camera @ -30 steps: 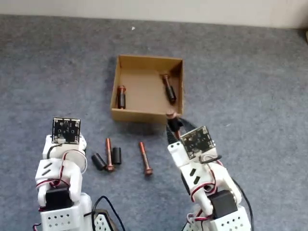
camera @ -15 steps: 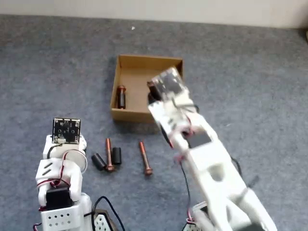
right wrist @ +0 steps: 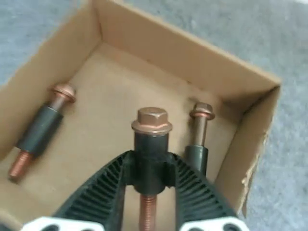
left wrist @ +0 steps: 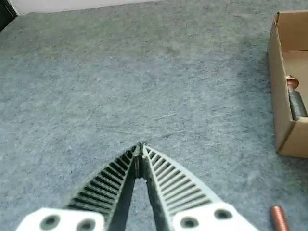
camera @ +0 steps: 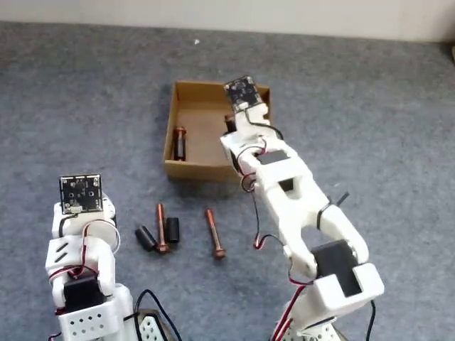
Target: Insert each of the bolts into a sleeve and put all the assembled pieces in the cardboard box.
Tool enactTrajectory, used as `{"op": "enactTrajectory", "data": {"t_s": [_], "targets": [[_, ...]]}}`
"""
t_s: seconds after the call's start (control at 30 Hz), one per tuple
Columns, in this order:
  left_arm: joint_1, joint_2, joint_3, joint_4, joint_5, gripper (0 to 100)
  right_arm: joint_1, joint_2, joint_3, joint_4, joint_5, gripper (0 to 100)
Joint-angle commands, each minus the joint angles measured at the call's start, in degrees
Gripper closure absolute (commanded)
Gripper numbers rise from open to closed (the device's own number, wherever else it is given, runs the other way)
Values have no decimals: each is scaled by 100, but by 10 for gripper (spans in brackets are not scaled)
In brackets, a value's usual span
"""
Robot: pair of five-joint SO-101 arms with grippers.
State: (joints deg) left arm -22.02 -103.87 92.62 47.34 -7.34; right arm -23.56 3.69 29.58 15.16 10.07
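Loose bolt (left wrist: 278,219) cut off by left wrist view's edge

End effector holding a sleeved bolt over the box

The end effector (right wrist: 150,163) has its ribbed black fingers (right wrist: 108,192) clamped on either side of a black sleeve (right wrist: 151,144). A copper bolt (right wrist: 152,120) runs through the sleeve, its hex head above the fingers and its threaded end showing between them below. The piece hangs over the open cardboard box (right wrist: 192,53). Two more sleeved bolts lie flat on the box floor: one (right wrist: 41,127) near a side wall, the other (right wrist: 198,139) just beside the held piece, near the opposite wall. Grey carpeted bench (right wrist: 288,48) surrounds the box.
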Motion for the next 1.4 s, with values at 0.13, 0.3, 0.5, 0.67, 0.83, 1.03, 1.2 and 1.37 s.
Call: {"op": "enactTrajectory", "data": {"t_s": [0.13, 0.3, 0.5, 0.67, 0.83, 1.03, 1.2, 1.37], "targets": [[-66, -48, -40, -158, 70, 979, 84, -136, -470, 286, -114, 842], [-75, -48, -40, -158, 79, 979, -84, -145, -1385, 2158, -88, 842], [-163, -48, -57, -158, 79, 979, -892, -136, -2633, 4884, -123, 842], [-593, -48, -92, -158, 413, 979, -1719, -127, -3011, 6141, -404, 843], [-734, -48, -101, -158, 484, 979, -2211, -75, -2976, 6158, -1538, 843], [-734, -48, -101, -158, 484, 979, -2765, -84, -2281, 5209, -2611, 843], [-734, -48, -101, -158, 484, 979, -3011, -75, -1358, 4075, -2892, 843], [-734, -48, -101, -158, 484, 979, -3029, -75, -866, 3468, -2901, 843]]}}
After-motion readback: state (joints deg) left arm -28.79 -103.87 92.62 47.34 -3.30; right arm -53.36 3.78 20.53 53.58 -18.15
